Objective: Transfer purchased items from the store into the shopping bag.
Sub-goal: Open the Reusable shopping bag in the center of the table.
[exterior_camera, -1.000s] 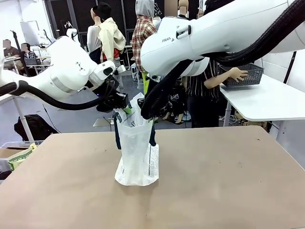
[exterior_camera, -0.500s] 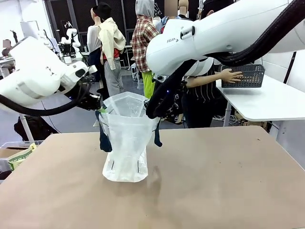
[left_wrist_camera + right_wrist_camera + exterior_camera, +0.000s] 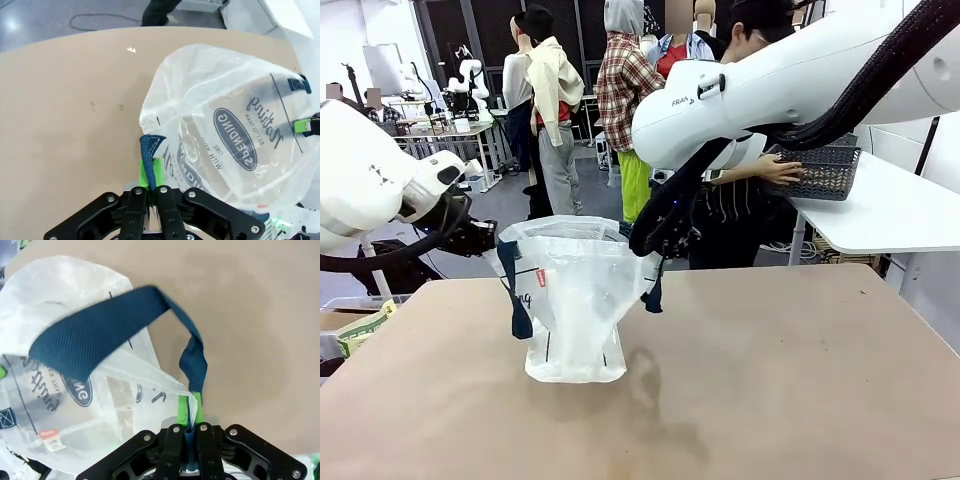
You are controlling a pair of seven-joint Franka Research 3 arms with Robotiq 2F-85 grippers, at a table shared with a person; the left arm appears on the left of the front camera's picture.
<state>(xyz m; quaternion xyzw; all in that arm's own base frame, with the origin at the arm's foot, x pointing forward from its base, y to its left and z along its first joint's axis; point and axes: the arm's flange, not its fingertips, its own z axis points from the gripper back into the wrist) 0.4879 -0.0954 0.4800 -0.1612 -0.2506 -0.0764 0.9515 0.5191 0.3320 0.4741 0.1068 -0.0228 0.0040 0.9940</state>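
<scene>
I have the brown table (image 3: 800,380) across the whole lower half of the front view. The right arm (image 3: 770,85) comes in from the upper right and the left arm (image 3: 365,185) from the left edge.

Between them, left of centre, the shopping bag (image 3: 575,300) stands on the table. Its bottom rests on the surface and its mouth is stretched wide between the two arms. From my wrist cameras I can see down into the translucent plastic, but I cannot make out any goods inside.

In the upper right of the front view, the dark mesh basket (image 3: 825,170) sits on a white side table (image 3: 880,215), well apart from the bag. A person's hand (image 3: 782,172) rests on its near rim. I cannot tell what lies in it.

The left gripper (image 3: 151,175) has its green pads pressed together, pinching the bag's rim where one navy handle (image 3: 148,147) is attached, at the bottom centre of its wrist view. The right gripper (image 3: 190,410) likewise pinches the opposite rim, and the other navy strap (image 3: 100,335) loops up and left from it.

Dark script lettering (image 3: 235,137) shows through the plastic, and there is a small red mark (image 3: 541,277) near the bag's left edge.
</scene>
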